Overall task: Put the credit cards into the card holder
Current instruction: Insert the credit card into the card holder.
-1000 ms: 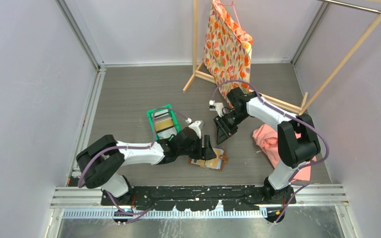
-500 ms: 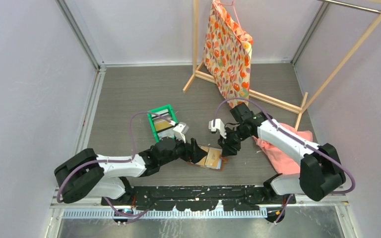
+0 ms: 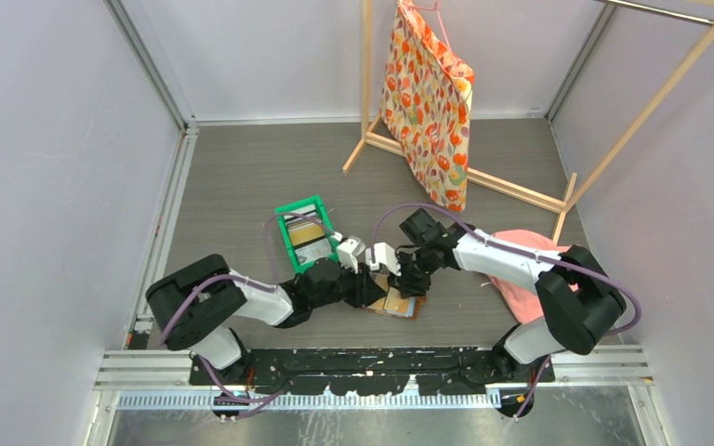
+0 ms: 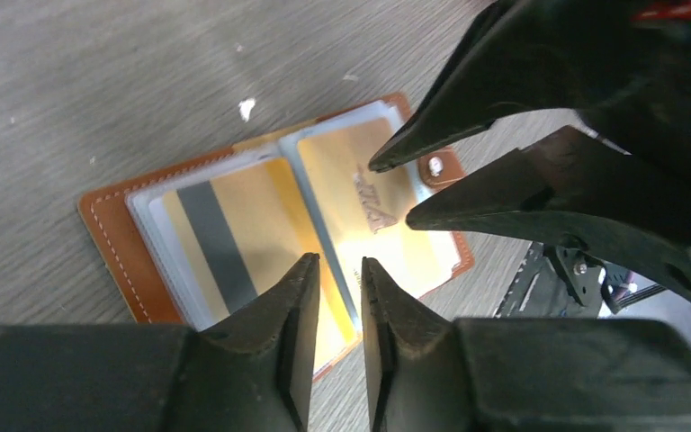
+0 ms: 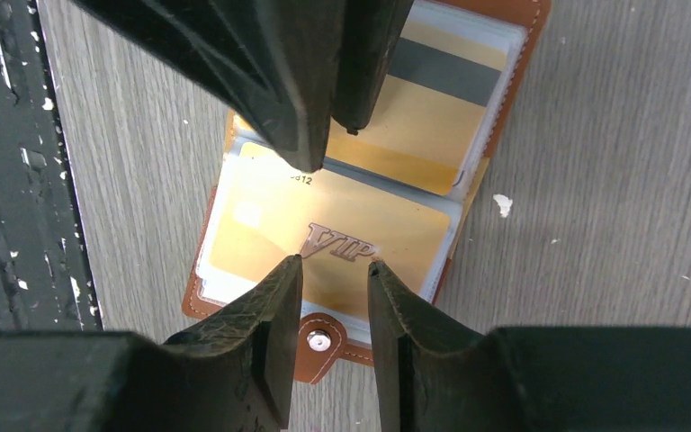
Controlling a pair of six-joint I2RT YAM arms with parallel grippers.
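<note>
The card holder (image 3: pixel 402 305) lies open on the floor: brown leather with clear sleeves. In the left wrist view it (image 4: pixel 112 225) holds a gold card with a dark stripe (image 4: pixel 225 229) on one page and a gold VIP card (image 4: pixel 373 180) on the other. The right wrist view shows the VIP card (image 5: pixel 324 229), the striped card (image 5: pixel 432 99) and the snap tab (image 5: pixel 317 340). My left gripper (image 3: pixel 373 284) (image 4: pixel 337 265) hovers just above the holder, jaws slightly apart and empty. My right gripper (image 3: pixel 400 278) (image 5: pixel 335 263) faces it from the other side, jaws slightly apart and empty. More cards (image 3: pixel 305 234) sit in the green bin.
The green bin (image 3: pixel 285 243) stands just behind the left arm. A pink cloth (image 3: pixel 521 269) lies under the right arm. A wooden rack (image 3: pixel 367 84) with a floral cloth (image 3: pixel 428 93) stands at the back. The two grippers' fingers nearly meet over the holder.
The right gripper came down a little and slightly left, close over the holder. The left gripper drew back slightly and stays over the holder's near-left side.
</note>
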